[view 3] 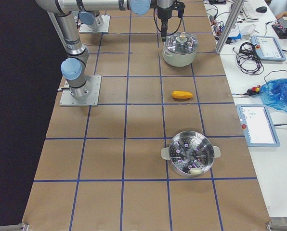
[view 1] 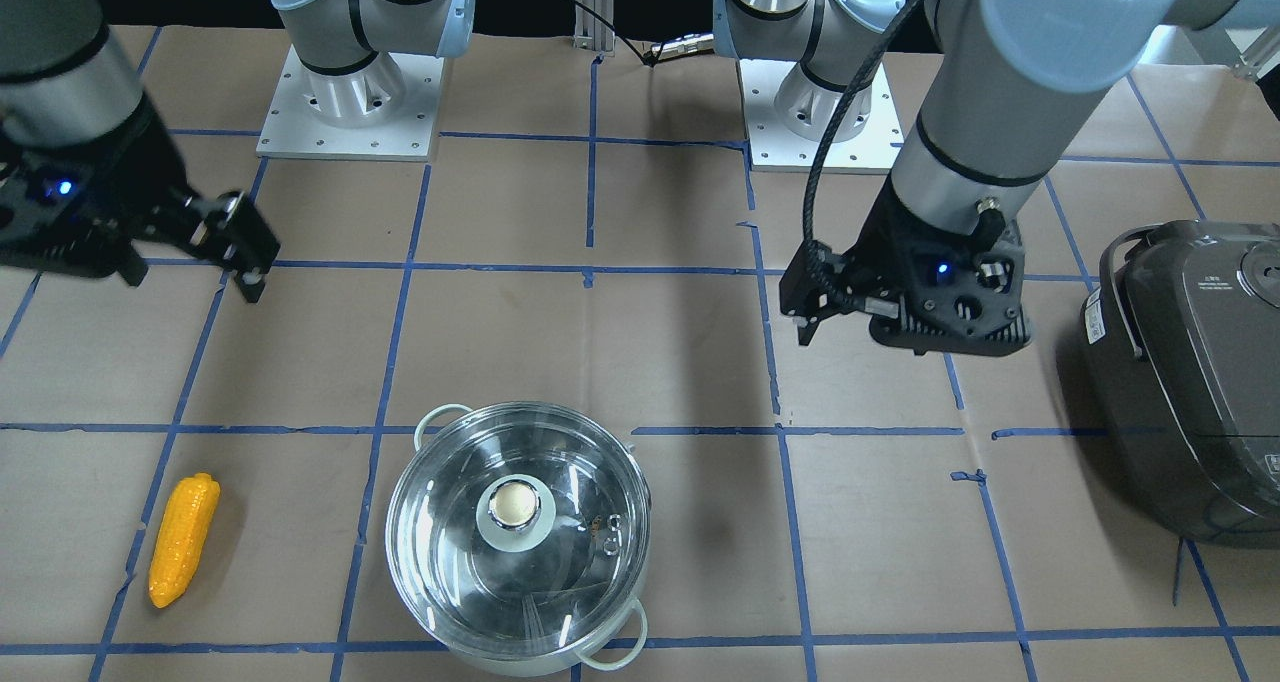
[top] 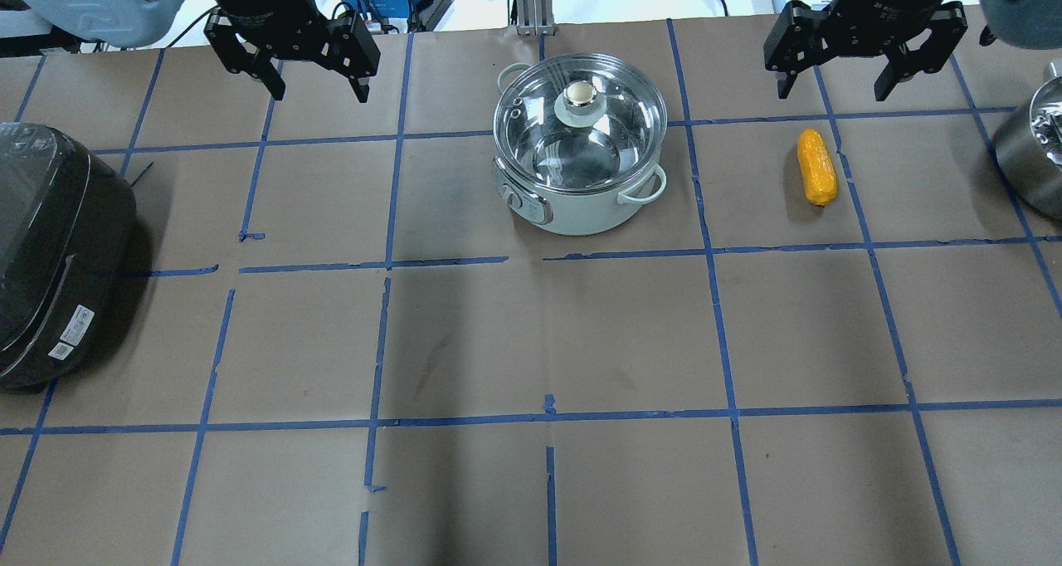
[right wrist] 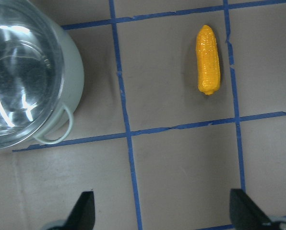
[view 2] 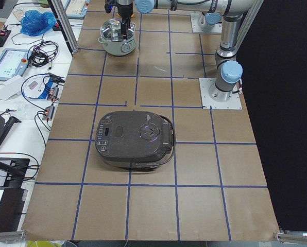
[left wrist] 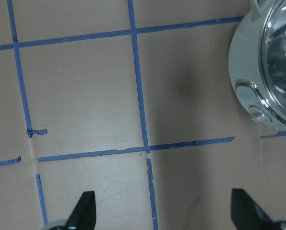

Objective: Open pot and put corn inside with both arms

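The pot (view 1: 560, 622) stands with its glass lid on; the pale knob (view 1: 515, 504) is in the lid's middle. It also shows in the overhead view (top: 572, 209). The corn (view 1: 183, 540) lies flat on the table beside the pot, also in the overhead view (top: 816, 166) and the right wrist view (right wrist: 208, 60). My left gripper (top: 320, 93) is open and empty, in the air to the left of the pot. My right gripper (top: 830, 91) is open and empty, above the table just beyond the corn. Neither touches anything.
A dark grey rice cooker (top: 50, 251) sits on the robot's left side of the table. A steel pot with a perforated steamer insert (view 3: 190, 153) stands on the right side, past the corn. Blue tape lines cross the brown table cover. Operator gear lies beyond the far edge.
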